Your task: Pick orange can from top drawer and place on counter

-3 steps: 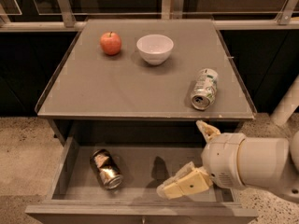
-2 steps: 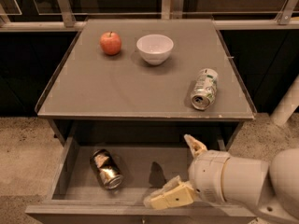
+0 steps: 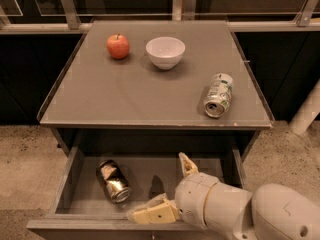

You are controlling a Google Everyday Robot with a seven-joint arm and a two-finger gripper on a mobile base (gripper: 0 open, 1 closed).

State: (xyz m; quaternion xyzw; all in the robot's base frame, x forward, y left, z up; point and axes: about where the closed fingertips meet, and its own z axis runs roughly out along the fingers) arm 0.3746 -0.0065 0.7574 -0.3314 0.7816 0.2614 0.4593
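My pincer [image 3: 157,186] hangs spread inside the wide grey-brown top drawer [image 3: 67,184], near the dark brownish-orange metal can [image 3: 114,180] lying there. A sideways nudge may roll it away.

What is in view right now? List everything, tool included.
apple: 1, red, far left of the counter
bowl: 1, white, on the counter, right of the apple
white-and-green can: 1, on its side, right part of the counter near the front edge
counter: 1, grey-brown, centre of view
orange can: 1, dark brownish-orange with a silver top, on its side in the left part of the top drawer
top drawer: 1, grey-brown, pulled open below the counter
floor: speckled beige, around the unit
tool: 1, cream fingers spread open, inside the drawer right of the orange can, not touching it
arm: 1, white, lower right
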